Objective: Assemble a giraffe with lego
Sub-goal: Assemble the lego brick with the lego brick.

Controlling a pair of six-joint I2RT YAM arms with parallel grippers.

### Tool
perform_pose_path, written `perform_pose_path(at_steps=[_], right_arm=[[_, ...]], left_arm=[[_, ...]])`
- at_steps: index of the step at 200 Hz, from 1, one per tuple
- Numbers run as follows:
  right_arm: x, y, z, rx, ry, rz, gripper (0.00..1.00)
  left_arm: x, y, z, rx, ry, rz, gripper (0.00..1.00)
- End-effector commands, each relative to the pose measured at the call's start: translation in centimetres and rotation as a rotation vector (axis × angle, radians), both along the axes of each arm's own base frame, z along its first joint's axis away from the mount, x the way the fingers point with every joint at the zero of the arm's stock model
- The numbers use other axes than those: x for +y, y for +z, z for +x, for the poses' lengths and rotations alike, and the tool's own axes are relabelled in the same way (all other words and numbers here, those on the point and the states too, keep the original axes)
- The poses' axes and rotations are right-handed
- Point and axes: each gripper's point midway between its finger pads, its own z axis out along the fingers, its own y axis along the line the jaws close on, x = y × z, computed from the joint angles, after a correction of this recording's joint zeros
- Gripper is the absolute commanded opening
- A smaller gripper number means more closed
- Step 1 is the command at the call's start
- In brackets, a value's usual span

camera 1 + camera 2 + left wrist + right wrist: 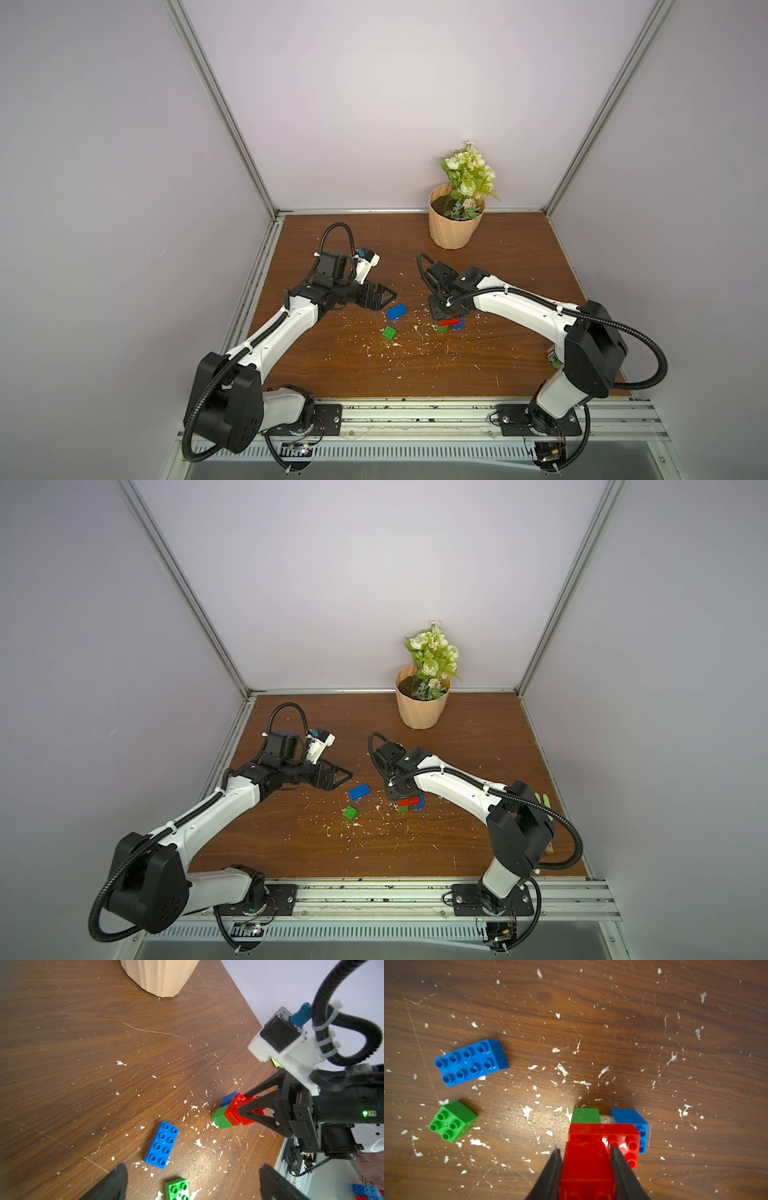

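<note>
In a top view the right tool (448,316) crouches over the half-built giraffe (452,323) on the counter (511,253); from the left wrist, the left tool (193,1167) gapes empty, a loose blue brick (161,1145) just ahead; from the right wrist, the right tool's jaws pinch the top red brick (586,1163), likely to press it home.

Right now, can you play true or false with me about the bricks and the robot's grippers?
1. The right gripper is shut on a red brick. True.
2. The long blue brick is stuck on top of the stack. False: it lies loose on the table, near the small green brick.
3. The left gripper holds the small green brick. False: it is open and empty.
4. A flower pot stands at the back of the table. True.
</note>
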Motion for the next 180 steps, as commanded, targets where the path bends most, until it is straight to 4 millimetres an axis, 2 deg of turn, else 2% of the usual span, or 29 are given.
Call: perform_pose_path(at_steps=[1, 94, 135, 180], right_arm=[[-0.5, -0.7, -0.2, 0.007, -0.006, -0.03, 0.13], [-1.8, -1.8, -1.3, 0.03, 0.003, -0.067, 0.12], [-2.4, -3.1, -2.2, 0.061, 0.021, -0.109, 0.11], [-1.9, -4.7, -3.2, 0.105, 0.056, -0.145, 0.1]], left_arm=[[-0.5, 1.5, 0.0, -0.038, -0.018, -0.012, 0.99], [-0.5, 1.5, 0.0, -0.041, -0.016, -0.011, 0.99], [-0.5, 1.5, 0.0, -0.039, -0.014, -0.01, 0.99], [-0.5, 1.5, 0.1, -0.039, -0.012, -0.011, 0.99]])
